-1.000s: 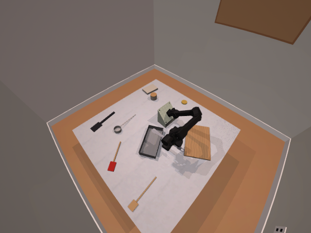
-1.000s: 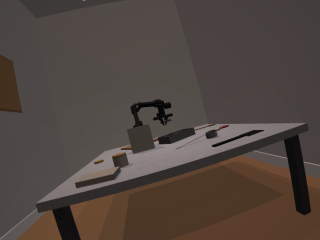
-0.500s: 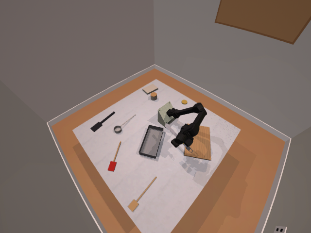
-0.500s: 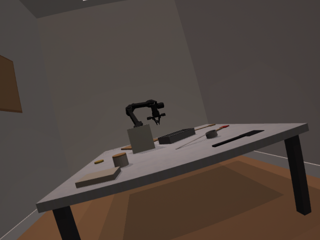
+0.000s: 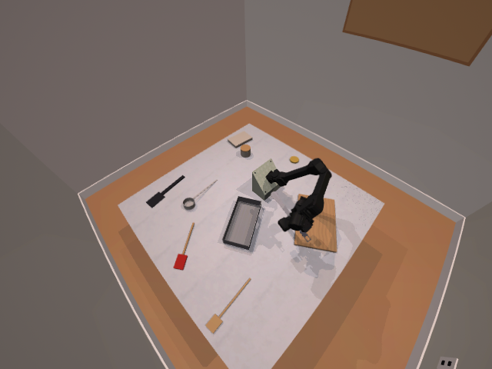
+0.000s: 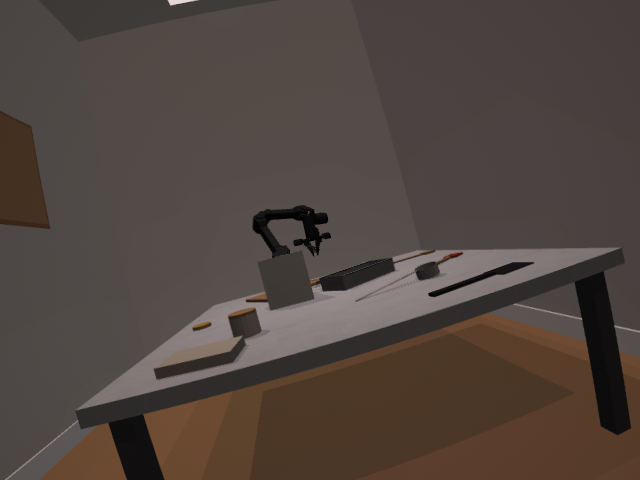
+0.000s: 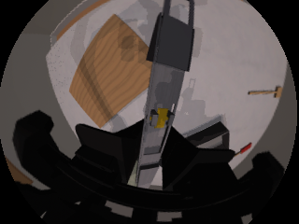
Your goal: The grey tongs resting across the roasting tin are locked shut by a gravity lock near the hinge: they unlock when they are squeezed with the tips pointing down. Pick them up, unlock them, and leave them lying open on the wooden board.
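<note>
The grey tongs (image 7: pixel 165 86) (image 5: pixel 307 238) are held in the air, clear of the roasting tin. In the wrist view their long body runs from bottom middle to top, with a dark block and a wire loop at the far end and a yellow piece (image 7: pixel 162 119) between the fingers. Their arms look close together; whether the lock is engaged cannot be told. My gripper (image 7: pixel 155 121) (image 6: pixel 315 253) is shut on the tongs, above the near edge of the wooden board (image 5: pixel 325 240) (image 7: pixel 109 77). The roasting tin (image 5: pixel 237 244) (image 6: pixel 333 282) stands beside the board, looking empty. The tongs' lower end is hidden.
A pale green slanted block (image 5: pixel 260 174) (image 6: pixel 286 281) stands by the arm's base. A red-headed spatula (image 5: pixel 181 262), a wooden spatula (image 5: pixel 214 323), a black spatula (image 5: pixel 155 199), a sieve (image 5: pixel 189 204), a round pot (image 5: pixel 245 151) and a yellow disc (image 5: pixel 294 159) lie around the table.
</note>
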You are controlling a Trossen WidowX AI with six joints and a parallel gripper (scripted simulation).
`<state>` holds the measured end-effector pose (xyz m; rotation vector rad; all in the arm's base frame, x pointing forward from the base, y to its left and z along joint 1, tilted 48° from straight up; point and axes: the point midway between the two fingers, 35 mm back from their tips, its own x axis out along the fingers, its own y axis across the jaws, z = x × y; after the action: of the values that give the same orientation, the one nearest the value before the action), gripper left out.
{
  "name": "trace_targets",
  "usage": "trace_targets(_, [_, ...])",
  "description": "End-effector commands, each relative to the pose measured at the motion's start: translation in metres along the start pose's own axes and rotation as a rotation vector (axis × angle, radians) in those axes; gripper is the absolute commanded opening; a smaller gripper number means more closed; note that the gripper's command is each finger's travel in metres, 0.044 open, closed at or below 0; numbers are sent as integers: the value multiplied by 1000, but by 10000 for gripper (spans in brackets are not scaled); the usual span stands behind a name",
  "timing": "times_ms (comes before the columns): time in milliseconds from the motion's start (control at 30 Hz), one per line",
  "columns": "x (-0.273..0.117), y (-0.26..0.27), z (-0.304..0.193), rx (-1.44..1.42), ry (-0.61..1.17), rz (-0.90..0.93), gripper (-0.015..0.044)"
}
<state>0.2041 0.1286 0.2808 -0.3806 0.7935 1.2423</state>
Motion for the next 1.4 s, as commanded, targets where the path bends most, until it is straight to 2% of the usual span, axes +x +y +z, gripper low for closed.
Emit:
trace_targets(0, [4,12,3,33,32,-3,-150])
trace_targets(700, [19,70,14,191,123,-41,-150])
trace_targets(1367, [17,121,18,356,95,-86,-150])
